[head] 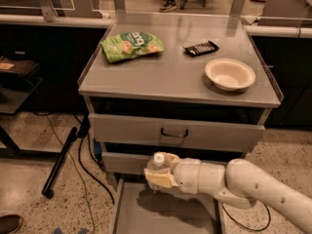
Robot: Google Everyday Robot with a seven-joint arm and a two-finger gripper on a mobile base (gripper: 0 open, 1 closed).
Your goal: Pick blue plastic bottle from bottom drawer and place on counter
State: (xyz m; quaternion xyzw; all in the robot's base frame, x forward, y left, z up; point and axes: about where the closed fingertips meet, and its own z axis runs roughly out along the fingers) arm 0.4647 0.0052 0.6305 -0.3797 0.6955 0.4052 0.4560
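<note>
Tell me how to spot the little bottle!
Start at the grey counter, then look down past the handled drawer to the open bottom drawer. Just above it, the gripper on the white arm is closed around the blue plastic bottle. It is the only thing with a white screw cap; the bowl, green bag and dark bar sit up top.
</note>
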